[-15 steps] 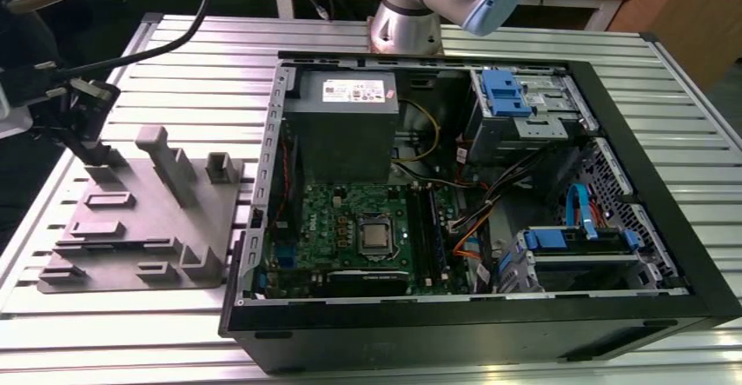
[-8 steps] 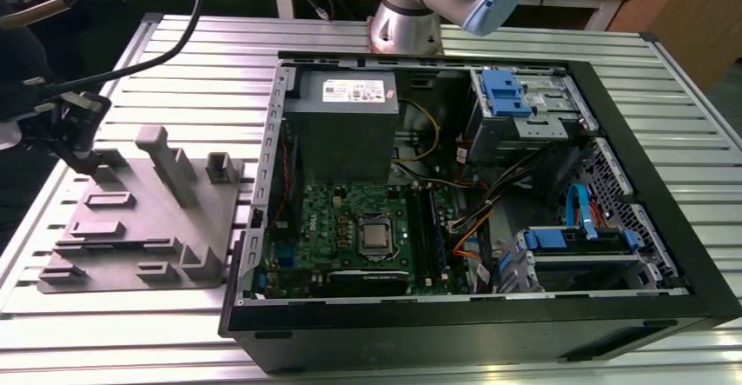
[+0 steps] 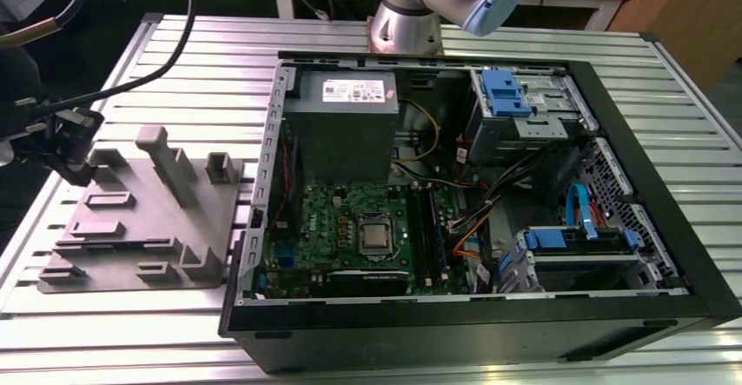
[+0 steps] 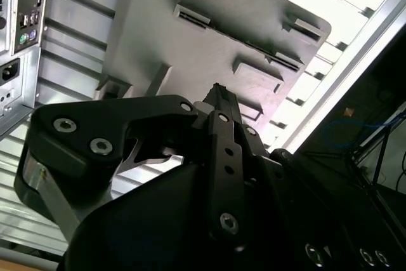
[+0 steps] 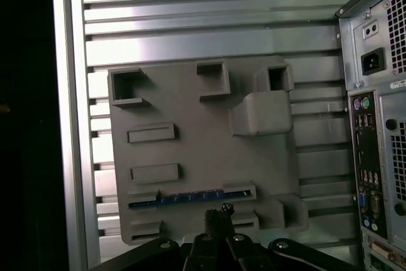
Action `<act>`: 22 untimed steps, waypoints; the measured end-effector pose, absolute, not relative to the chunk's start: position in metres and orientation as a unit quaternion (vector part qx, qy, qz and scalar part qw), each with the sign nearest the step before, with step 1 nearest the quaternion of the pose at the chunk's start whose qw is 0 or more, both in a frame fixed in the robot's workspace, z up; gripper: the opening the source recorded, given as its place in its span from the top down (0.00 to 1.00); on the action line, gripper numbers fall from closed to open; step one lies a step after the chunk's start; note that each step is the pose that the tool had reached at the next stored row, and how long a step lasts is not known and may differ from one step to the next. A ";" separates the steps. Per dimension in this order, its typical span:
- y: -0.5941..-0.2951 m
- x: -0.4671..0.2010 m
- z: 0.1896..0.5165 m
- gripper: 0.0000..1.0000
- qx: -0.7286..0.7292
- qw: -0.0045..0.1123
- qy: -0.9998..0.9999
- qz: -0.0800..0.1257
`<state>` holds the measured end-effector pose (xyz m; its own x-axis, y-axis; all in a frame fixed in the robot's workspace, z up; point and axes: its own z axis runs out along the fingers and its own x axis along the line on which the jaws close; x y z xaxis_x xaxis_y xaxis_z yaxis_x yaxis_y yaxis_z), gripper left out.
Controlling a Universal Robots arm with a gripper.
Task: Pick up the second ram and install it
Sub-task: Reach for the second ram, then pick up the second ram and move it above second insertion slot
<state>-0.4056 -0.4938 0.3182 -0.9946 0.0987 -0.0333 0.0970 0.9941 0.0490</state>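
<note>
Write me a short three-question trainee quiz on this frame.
1. True or false: the gripper holds the second ram clear of the grey fixture.
2. The gripper is nearest to: A the power supply, B the grey fixture, C the drive cage.
3. Fill in: the computer case lies with its side ____, so the motherboard is in sight.

Key:
1. False. The second ram lies in a slot of the grey fixture.
2. B.
3. Open.
</note>
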 end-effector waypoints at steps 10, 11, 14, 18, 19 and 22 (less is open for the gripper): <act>-0.495 -0.412 0.304 0.93 0.049 0.018 0.998 0.024; -0.495 -0.413 0.303 0.93 0.049 0.018 0.998 0.024; -0.496 -0.415 0.299 0.93 0.049 0.018 0.998 0.024; -0.496 -0.416 0.295 0.93 0.049 0.018 0.998 0.024; -0.496 -0.416 0.295 0.93 0.049 0.018 0.998 0.024; -0.496 -0.417 0.295 0.93 0.049 0.018 0.998 0.024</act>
<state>-0.4166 -0.4962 0.2949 -0.9946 0.0987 -0.0328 0.0971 0.9941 0.0489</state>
